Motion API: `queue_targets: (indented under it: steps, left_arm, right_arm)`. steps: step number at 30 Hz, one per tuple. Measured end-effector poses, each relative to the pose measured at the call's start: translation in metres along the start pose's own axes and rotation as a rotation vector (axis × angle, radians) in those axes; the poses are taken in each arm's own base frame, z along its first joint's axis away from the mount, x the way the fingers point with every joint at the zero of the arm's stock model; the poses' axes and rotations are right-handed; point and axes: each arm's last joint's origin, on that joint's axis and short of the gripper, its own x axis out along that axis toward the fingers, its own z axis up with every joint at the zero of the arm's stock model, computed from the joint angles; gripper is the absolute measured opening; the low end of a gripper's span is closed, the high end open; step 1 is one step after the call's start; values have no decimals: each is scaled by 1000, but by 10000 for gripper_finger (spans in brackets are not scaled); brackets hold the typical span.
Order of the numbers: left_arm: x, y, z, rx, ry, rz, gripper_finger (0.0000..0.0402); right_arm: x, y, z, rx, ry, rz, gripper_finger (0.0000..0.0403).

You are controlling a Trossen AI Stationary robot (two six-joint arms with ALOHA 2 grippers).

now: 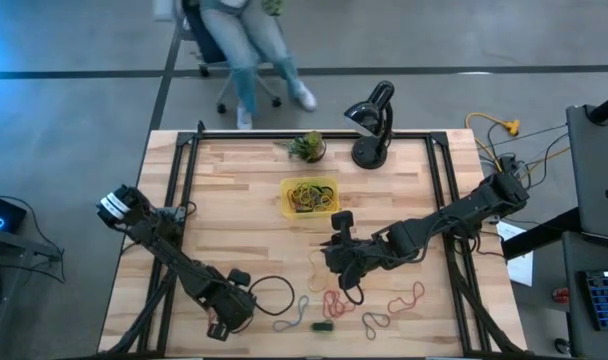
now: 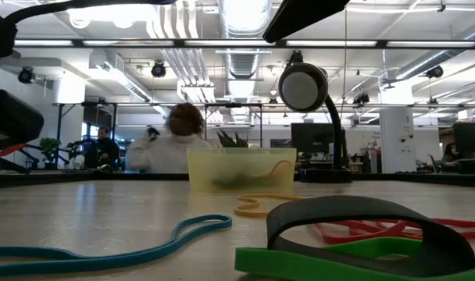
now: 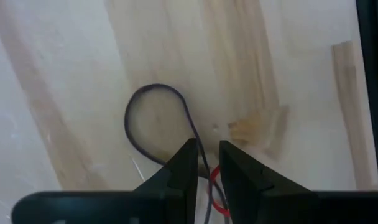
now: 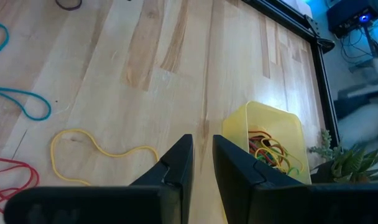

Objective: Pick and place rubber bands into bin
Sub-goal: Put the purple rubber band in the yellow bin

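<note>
Bin (image 1: 311,196) long axis across table, left end effector (image 3: 206,163) open around dark band (image 3: 153,118)

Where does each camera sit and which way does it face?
High: above the table, looking down at a slant; both arms show.
Low: at table height, facing the bin; right tool shows.
Left wrist: on left arm, facing a dark rubber band; left tool shows.
Right wrist: on right arm, facing the bin; right tool shows.
Shared: high and low show the bin.

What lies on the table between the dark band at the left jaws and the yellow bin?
Nothing visible blocks it. From the dark rubber band at the left gripper, bare table runs to the bin. The right gripper sits beside that line.
</note>
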Motion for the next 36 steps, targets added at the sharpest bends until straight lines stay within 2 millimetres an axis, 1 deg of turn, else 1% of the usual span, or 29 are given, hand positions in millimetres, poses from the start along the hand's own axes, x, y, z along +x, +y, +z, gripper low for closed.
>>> queue_targets:
  steps: [8,11,13,16,20,23,27,31,33,36]
  left_arm:
    - [2,1,-3,-27,34,13,49]
    - [2,2,-5,8,41,27,46]
    - [2,3,-5,51,41,41,35]
    - [2,3,-6,99,37,56,8]
    - [1,4,-6,146,21,88,4]
    - [-6,3,-4,193,-16,118,1]
    - [-23,1,0,232,-99,161,1]
    - [-39,5,1,239,-201,321,1]
    - [-50,3,1,238,-262,359,1]
    - [-57,5,0,236,-292,397,1]
  right_arm:
    - [0,0,0,0,0,0,57]
    - [0,0,0,0,0,0,57]
    - [0,0,0,0,0,0,57]
    - [0,0,0,0,0,0,57]
    - [0,0,0,0,0,0,57]
    - [0,0,0,0,0,0,57]
    - [0,0,0,-1,0,0,57]
    - [0,0,0,-1,0,0,57]
    - [0,0,0,-1,0,0,57]
    - [0,0,0,-1,0,0,57]
